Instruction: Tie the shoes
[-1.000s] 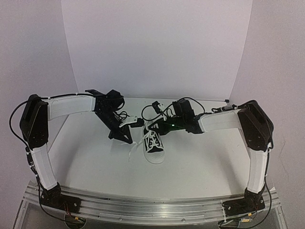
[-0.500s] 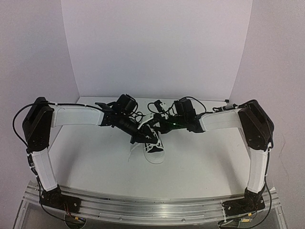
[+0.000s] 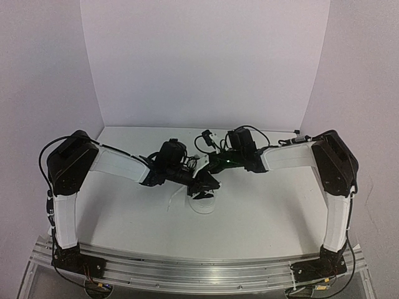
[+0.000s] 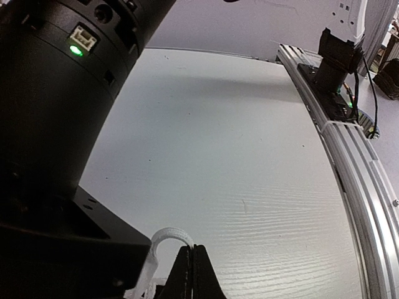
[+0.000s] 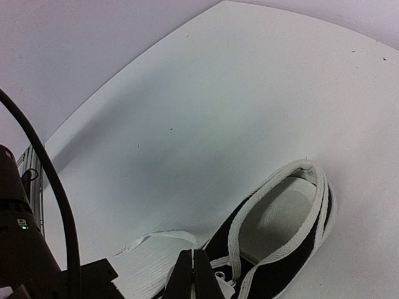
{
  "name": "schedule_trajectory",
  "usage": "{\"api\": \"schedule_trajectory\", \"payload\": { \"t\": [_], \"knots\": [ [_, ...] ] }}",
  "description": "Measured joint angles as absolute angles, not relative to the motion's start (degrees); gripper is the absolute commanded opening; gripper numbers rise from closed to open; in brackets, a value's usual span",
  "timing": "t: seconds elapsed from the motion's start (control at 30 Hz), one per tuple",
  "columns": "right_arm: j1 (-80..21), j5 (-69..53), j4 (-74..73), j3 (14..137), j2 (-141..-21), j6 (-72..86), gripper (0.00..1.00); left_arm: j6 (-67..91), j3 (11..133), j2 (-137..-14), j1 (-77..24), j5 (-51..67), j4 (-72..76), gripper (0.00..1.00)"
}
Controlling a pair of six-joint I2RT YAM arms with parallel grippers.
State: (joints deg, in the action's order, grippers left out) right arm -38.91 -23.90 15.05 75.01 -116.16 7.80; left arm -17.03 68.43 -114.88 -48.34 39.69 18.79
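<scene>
The shoe (image 3: 202, 205) sits in the middle of the worktop (image 3: 268, 205), between the two arms, with its white toe pointing at the near edge. It does not look tied yet. I see no bow and no knot. One loose lace (image 3: 171, 200) lies flat on the worktop, just beside the shoe on the left. From the right wrist view the shoe's mouth is wide open, and white trim runs along its edge. So I think most of the job is still to do: the laces must be crossed, looped and pulled tight.

The left hand (image 4: 191, 252) has its fingers pressed together. A little loop of lace (image 4: 169, 235) curls up right beside them, but I cannot tell if the fingers pinch it. The right hand (image 5: 194, 256) is closed too. It hangs over the shoe near its mouth. Laces lie close to its tip, but I cannot tell if it holds one.

A second ago the left arm was bent up high, and its hand was off to the left of the shoe. Now that arm is about as high and reaches across over the shoe. Back then you could see the laced top of the shoe from above. Now the left hand hides it and only the white toe peeks out. The right arm is in almost the same spot. The loose lace on the left has hardly moved.
</scene>
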Motion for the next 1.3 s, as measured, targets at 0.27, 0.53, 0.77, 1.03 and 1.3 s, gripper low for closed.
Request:
{"api": "schedule_trajectory", "payload": {
  "t": [0.27,0.53,0.77,1.03,1.3],
  "knots": [
    [-39.9,-24.1,14.9,75.1,-116.2,7.7,0.00,-23.2,62.3,-112.2,-48.2,39.1,20.2,0.88],
    [-40.0,-24.4,15.0,75.1,-116.2,7.7,0.00,-29.3,60.2,-104.9,-48.1,39.2,15.0,0.89],
    [-40.1,-24.4,15.0,75.1,-116.2,7.7,0.00,-29.5,57.3,-96.8,-43.4,41.9,11.9,0.27],
    [-40.1,-24.4,15.0,75.1,-116.2,7.7,0.00,-15.8,57.6,-96.6,-31.7,43.0,14.4,0.44],
    [-40.3,-24.4,15.0,75.1,-116.2,7.5,0.00,-4.6,57.2,-110.5,-32.5,47.5,26.9,0.44]
  ]
}}
